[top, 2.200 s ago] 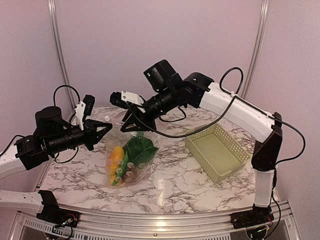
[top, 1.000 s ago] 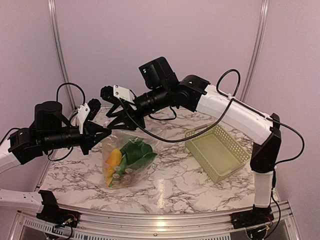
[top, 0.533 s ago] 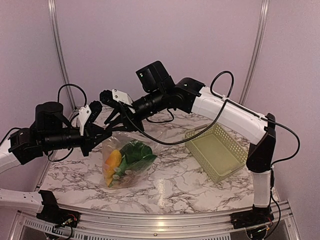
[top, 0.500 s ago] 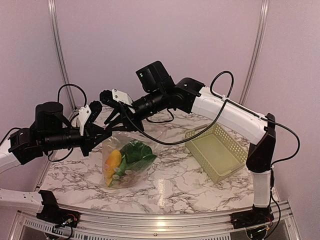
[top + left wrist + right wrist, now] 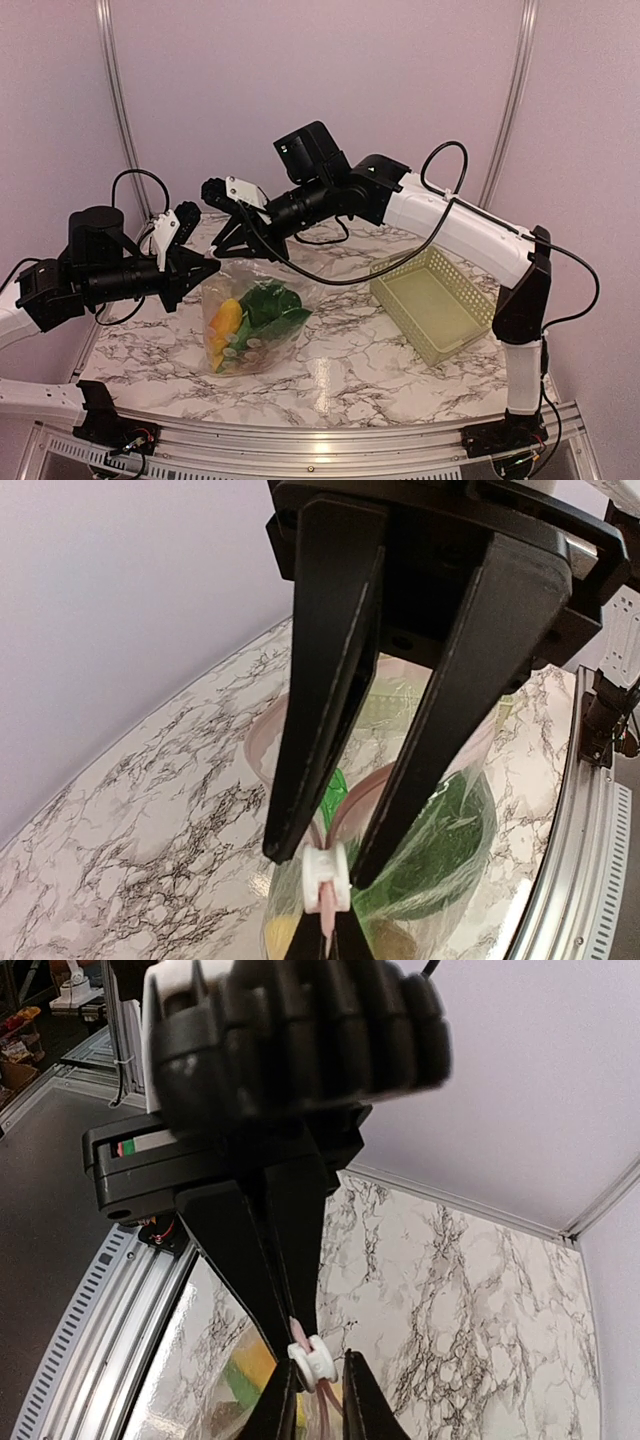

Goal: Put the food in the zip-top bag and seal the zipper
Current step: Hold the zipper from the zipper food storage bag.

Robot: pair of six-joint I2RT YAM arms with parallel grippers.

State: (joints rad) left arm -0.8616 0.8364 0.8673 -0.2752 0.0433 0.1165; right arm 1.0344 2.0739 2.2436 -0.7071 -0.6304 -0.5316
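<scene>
The clear zip-top bag (image 5: 252, 322) hangs from both grippers, its bottom down at the marble table. Inside it are the green leafy vegetable (image 5: 276, 303), an orange-yellow piece (image 5: 228, 316) and other food low down. My left gripper (image 5: 212, 267) is shut on the end of the pinkish zipper strip (image 5: 330, 912), its tips low in the left wrist view (image 5: 323, 945). My right gripper (image 5: 223, 256) meets it from above, its jaws part open on either side of the white slider tab (image 5: 318, 1358). The slider also shows in the left wrist view (image 5: 325, 875).
A pale green lattice basket (image 5: 478, 322) stands on the right of the marble table (image 5: 350, 370). A metal rail (image 5: 300, 448) runs along the near edge. Purple walls close in behind.
My right gripper has moved left along the bag's top to the slider, beside my left gripper. The bag has shifted a little left and hangs narrower.
</scene>
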